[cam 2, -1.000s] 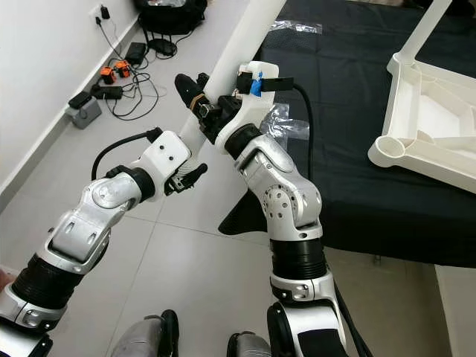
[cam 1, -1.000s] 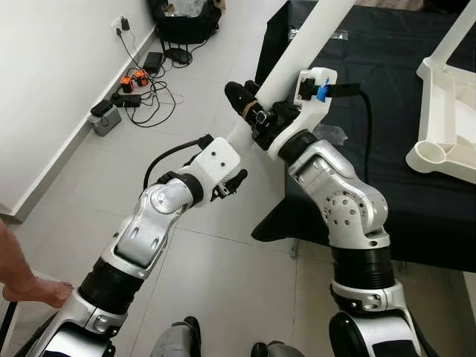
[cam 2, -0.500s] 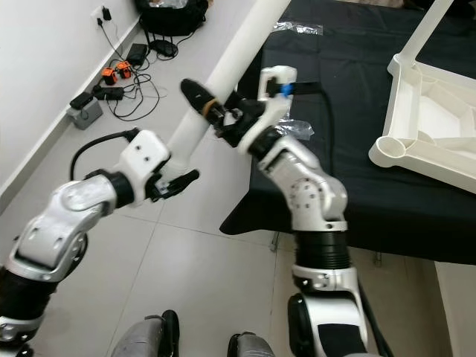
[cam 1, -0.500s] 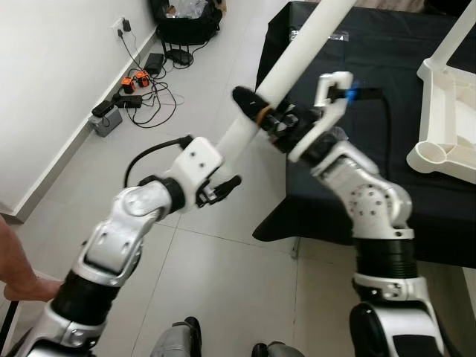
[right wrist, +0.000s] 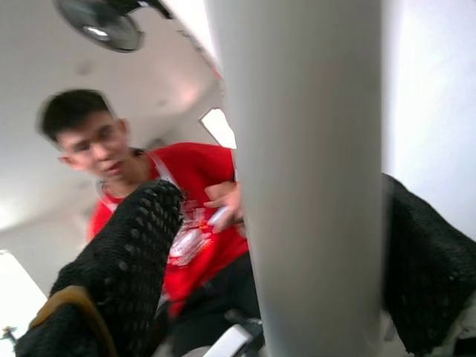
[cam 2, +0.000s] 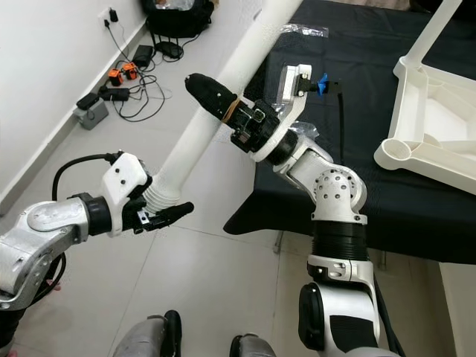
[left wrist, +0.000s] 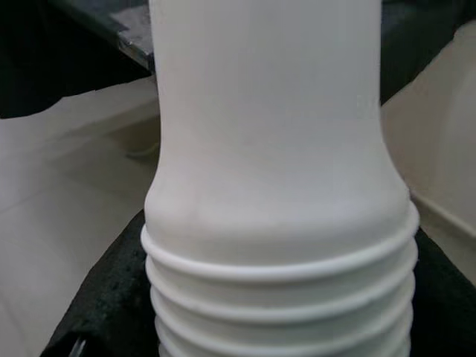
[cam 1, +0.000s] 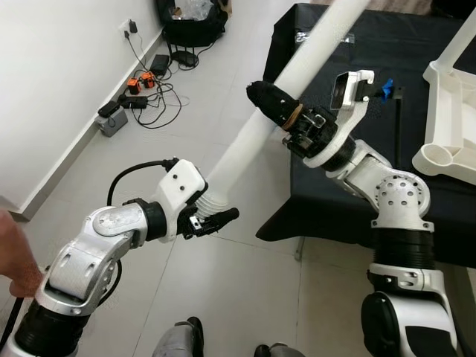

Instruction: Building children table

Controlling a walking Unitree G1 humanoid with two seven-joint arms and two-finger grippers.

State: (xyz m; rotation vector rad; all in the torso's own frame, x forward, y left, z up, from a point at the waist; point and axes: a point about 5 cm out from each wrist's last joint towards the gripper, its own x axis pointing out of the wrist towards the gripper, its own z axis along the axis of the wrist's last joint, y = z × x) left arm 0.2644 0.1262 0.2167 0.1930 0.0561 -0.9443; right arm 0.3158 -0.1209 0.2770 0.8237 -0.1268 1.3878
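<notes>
White leg (cam 1: 256, 135), threaded end (left wrist: 279, 297) at left claw (cam 1: 208, 212)

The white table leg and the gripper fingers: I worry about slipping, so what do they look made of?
The table leg looks like moulded white plastic, smooth and matt, with raised thread ridges at its lower end. The left gripper and right gripper both hold it; a finger shows a black dimpled surface, probably rubbery padding.

The white table leg (cam 1: 297, 78) runs off the far edge, its top unseen. The white tabletop (cam 1: 450, 111) is cut by the right edge. The person (right wrist: 178, 223) in red is blurred. Only a lower leg and foot show at the left edge.
</notes>
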